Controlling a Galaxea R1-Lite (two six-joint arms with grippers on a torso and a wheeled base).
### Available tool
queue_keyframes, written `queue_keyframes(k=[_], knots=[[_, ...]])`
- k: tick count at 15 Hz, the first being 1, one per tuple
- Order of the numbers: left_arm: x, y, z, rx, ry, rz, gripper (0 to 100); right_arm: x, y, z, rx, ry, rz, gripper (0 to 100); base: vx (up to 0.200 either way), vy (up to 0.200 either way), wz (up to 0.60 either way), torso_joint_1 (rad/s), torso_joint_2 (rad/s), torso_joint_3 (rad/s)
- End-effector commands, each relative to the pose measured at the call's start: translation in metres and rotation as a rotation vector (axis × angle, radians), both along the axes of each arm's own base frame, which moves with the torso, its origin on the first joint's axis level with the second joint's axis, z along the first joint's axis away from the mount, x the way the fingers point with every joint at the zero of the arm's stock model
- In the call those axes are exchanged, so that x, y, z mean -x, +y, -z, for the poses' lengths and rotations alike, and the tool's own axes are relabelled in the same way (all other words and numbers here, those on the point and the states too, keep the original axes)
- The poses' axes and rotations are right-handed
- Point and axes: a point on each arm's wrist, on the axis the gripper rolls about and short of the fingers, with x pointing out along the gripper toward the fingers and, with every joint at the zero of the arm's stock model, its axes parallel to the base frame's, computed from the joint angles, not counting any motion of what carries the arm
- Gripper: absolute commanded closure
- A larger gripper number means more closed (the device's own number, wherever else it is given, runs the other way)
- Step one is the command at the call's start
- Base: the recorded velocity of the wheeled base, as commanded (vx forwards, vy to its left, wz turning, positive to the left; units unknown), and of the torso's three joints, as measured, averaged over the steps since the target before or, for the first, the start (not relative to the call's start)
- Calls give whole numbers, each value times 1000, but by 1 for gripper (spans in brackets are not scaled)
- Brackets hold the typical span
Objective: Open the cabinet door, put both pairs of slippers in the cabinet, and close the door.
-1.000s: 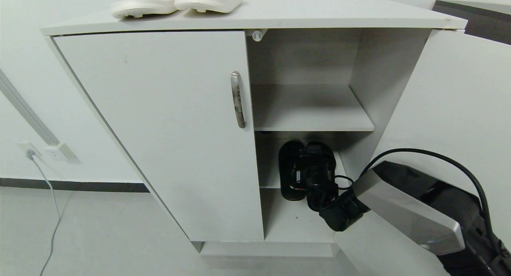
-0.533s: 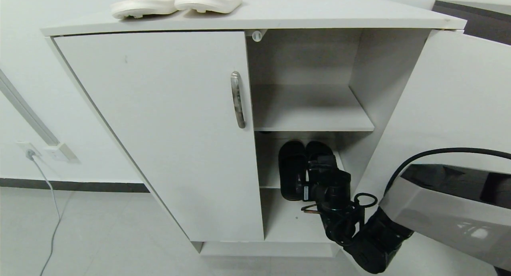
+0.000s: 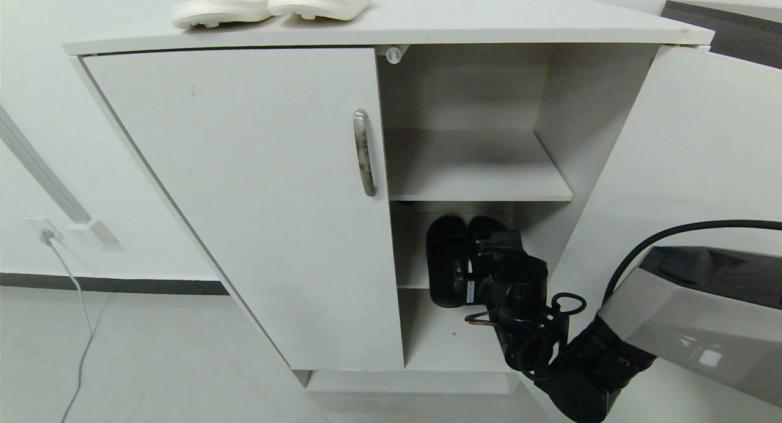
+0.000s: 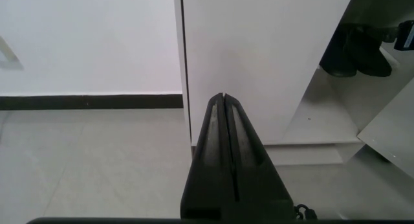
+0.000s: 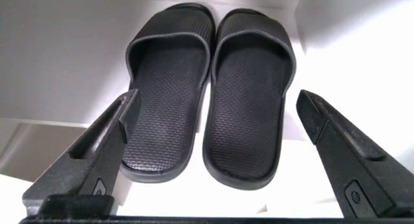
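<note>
You see the black slippers [image 3: 449,261] side by side in the lower compartment of the cabinet [image 3: 519,22], lower centre. Your right gripper [image 5: 218,104] gapes wide before them (holding nothing), your left gripper [image 4: 223,102] is pressed closed, and the cream slippers [image 3: 269,4] sit top left.

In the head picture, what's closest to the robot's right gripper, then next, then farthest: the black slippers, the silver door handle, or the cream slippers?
1. The black slippers: just in front of the open right gripper, low inside the cabinet.
2. The door handle: higher up, on the left door.
3. The cream slippers: farthest, on top of the cabinet.
</note>
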Motion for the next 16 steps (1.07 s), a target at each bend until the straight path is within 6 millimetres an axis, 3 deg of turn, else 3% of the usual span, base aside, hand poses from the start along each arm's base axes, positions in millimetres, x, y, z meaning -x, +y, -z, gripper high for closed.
queue_keyframes(k=[1, 7, 16], knots=[[0, 0, 0, 2, 2, -1, 100, 0, 0, 0, -1, -1, -1, 0, -200, 0, 0, 2, -2, -7], [0, 0, 0, 4, 2, -1, 100, 1, 0, -1, -3, -5, -1, 0, -200, 0, 0, 2, 2, 2], [0, 0, 0, 1, 2, -1, 100, 2, -2, 1, -1, -3, 5, 0, 0, 0, 0, 0, 0, 0]])
